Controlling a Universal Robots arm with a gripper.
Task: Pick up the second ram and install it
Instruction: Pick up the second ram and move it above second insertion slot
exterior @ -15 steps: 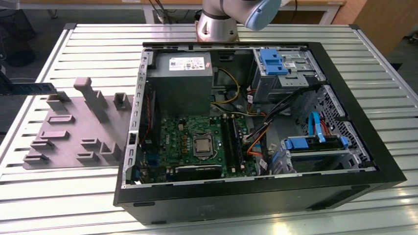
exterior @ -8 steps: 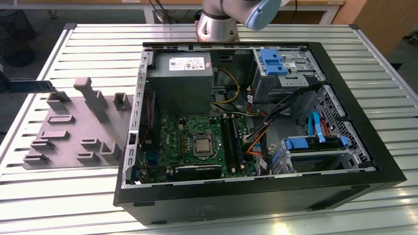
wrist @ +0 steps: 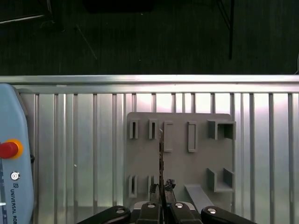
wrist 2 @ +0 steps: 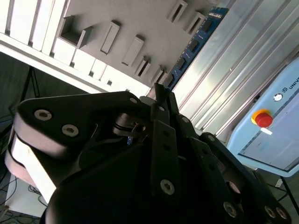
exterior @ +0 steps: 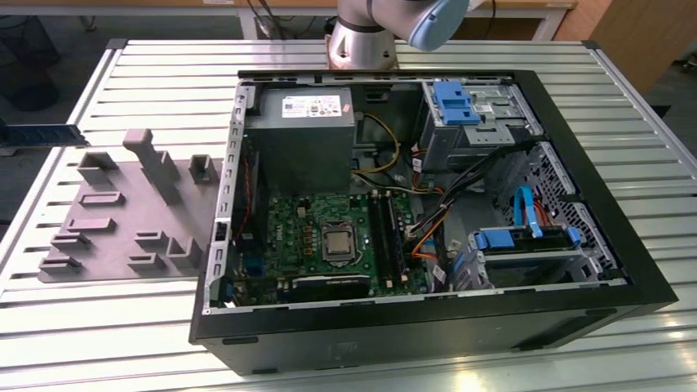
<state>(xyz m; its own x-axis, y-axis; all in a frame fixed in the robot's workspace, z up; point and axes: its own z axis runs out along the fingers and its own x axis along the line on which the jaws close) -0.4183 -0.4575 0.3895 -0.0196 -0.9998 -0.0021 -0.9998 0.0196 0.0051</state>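
Exterior view: the second ram (exterior: 44, 135) hangs at the exterior view's left, beyond the gray holder plate (exterior: 109, 204) and well apart from the open computer case (exterior: 642, 278) on the slatted table (exterior: 163, 73). It does not appear to rest in any pocket of the plate, so the pick-up looks done. The install is not: the stick is nowhere near the motherboard (exterior: 294, 229), and the long black slots (exterior: 384, 233) beside the processor socket lie far from it. Whether 1 of those slots is already filled cannot be told.

In both wrist views the claw (wrist: 161, 187) is clenched on the stick. In the first wrist view the board is edge-on, a thin dark line rising from between the 2 fingertips (wrist: 154, 187) with the plate behind it. In the second wrist view its blue face, with a row of black chips, runs out from the claw's tip, clear of the plate and the table slats.
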